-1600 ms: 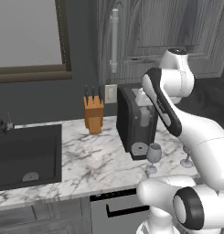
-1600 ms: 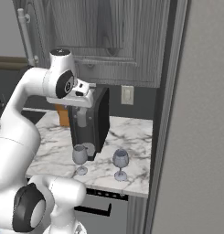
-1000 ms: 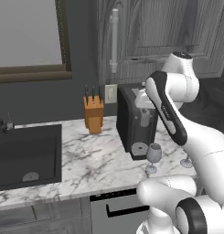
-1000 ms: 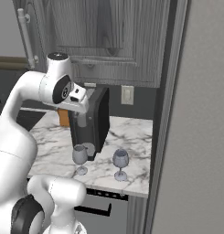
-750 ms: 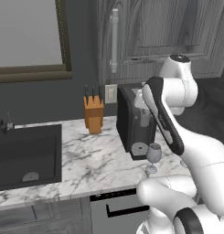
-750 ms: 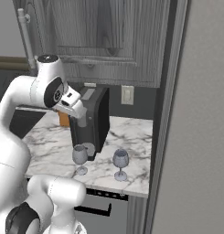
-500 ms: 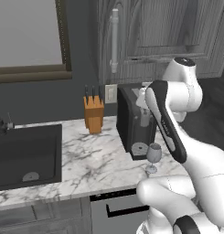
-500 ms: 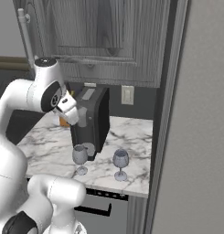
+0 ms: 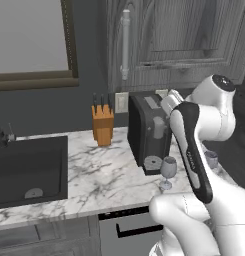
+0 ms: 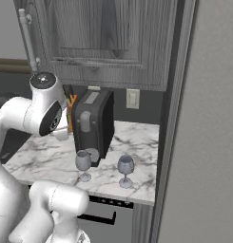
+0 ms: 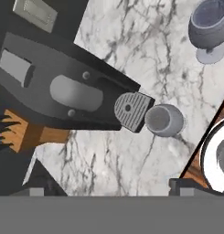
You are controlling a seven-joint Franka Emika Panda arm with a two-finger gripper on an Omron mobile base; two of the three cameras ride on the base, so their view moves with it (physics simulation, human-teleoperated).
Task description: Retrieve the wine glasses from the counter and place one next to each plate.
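Looking down from above the counter (image 11: 131, 59), the claw carries nothing; its finger tips barely show at the bottom edge of the hand view, so whether it stands released or clenched cannot be told. Landmark for all positions: the black coffee machine (image 10: 92, 124).

Status, judged from the present layout:
- Neither of the wine glasses has been picked up. The near wine glass (image 10: 83, 164) stands upright just in front of the coffee machine's round drip tray (image 11: 131, 111), and in the hand view (image 11: 164, 120) it lies directly beside that tray.
- The second wine glass (image 10: 125, 170) stands upright to the right of the coffee machine, near the counter's front edge, apart from the first.
- No plate appears beside either glass.

Remaining work: lower the claw onto one glass, grasp it, carry it to a plate, then repeat for the other. The task appears to be at its opening stage.

A knife block (image 9: 102, 124) stands left of the coffee machine.
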